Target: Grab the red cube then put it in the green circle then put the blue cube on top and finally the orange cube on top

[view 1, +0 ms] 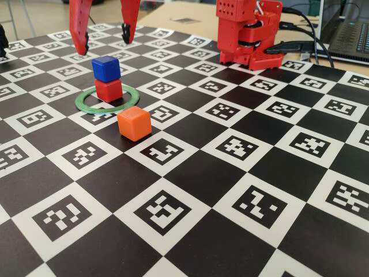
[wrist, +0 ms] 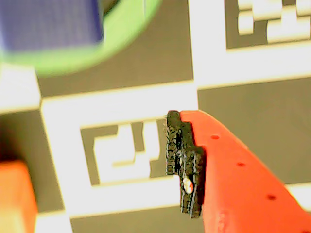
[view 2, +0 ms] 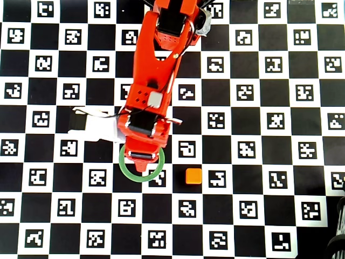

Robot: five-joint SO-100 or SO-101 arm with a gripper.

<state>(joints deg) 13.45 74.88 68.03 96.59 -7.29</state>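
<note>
gripper (view 1: 106, 36) hung above the stack, fingers spread, holding nothing | blue cube (view 1: 105, 68) sat on red cube (view 1: 108, 90) inside green circle (view 1: 107, 100) | orange cube (view 1: 134, 123) stood on the checkered board (view 1: 242, 173) just outside the ring; apart from it

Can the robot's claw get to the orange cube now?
Probably yes. The gripper hangs open above the blue cube, and the orange cube sits alone just outside the green circle, nothing blocking it.

Bright even light; wrist view blurred, overexposed; shadows soft.
</note>
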